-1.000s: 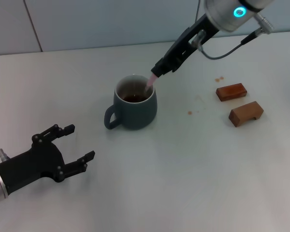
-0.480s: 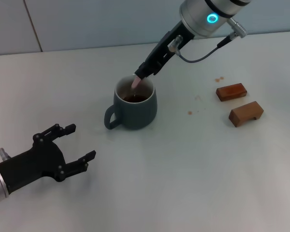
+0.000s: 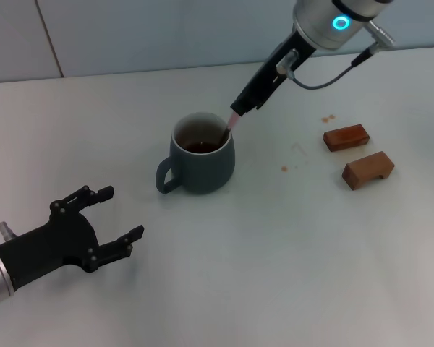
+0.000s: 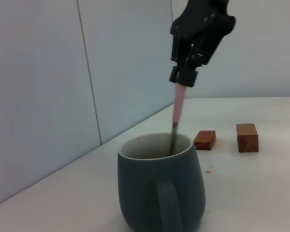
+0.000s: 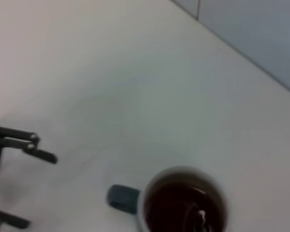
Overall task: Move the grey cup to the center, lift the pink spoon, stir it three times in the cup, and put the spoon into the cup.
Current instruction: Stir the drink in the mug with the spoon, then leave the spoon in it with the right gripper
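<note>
I see my right gripper [image 3: 243, 106] clamped on the spoon [image 3: 232, 121] handle, its bowl dipped in the right side of the cup [image 3: 201, 153] at table [image 3: 275, 260] center, two blocks [image 3: 356, 153] at right, left gripper [image 3: 108, 217] spread apart near-left.

The cup [image 5: 181, 205] stands on the pale counter [image 5: 135, 87], brown liquid inside and its handle toward the left hand [image 5: 9, 179], whose dark fingers [image 5: 24, 141] spread apart, well away from it.
</note>
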Available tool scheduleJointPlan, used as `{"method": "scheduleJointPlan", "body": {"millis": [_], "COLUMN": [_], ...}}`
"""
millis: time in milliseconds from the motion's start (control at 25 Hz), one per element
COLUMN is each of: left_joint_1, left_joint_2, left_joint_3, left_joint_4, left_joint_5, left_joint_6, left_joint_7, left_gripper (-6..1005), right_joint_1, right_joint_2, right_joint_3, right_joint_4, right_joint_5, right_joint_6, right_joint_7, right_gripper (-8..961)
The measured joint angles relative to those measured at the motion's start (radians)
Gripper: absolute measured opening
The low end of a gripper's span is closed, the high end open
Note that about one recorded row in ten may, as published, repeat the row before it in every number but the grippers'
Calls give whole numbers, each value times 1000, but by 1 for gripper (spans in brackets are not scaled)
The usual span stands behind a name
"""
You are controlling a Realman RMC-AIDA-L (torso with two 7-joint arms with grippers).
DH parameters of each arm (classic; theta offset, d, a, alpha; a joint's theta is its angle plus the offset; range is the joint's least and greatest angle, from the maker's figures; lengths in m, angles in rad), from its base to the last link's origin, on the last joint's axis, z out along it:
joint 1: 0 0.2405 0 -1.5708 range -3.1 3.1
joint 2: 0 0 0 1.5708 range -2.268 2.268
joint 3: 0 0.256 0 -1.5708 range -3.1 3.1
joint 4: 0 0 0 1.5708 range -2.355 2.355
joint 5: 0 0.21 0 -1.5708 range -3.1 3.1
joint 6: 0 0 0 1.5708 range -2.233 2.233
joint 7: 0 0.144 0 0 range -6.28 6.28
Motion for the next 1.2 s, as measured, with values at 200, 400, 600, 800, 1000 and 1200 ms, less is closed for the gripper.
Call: {"method": "scheduleJointPlan", "body": {"millis": [200,400,600,800,1000,1200], "left_joint_1": [-3,-7,-12,-14,-15,-15], "left_joint_2": [-1,-2,-2,-2,-2,-2], "left_joint_3": [0,0,0,0,0,0], "left_joint_4": [-2,-3,-3,-5,-12,-13], "left_joint_5": [1,1,2,2,2,2], "left_joint_6": [-1,3,3,2,0,0], "left_joint_7": [0,0,0,0,0,0], "left_gripper": [836,836,836,836,836,836], "right_joint_1": [-3,19,27,13,-1,18], "right_joint_2": [25,26,14,7,29,29], "right_joint_3": [-8,-13,-3,1,-6,-12], "right_joint_4": [-27,23,43,9,-30,9], "right_joint_5": [29,31,-8,-11,26,57], "right_joint_6": [-25,42,71,1,-24,47], "right_joint_7": [-4,-11,-14,-6,-7,-16], "right_gripper": [110,110,110,110,110,110]}}
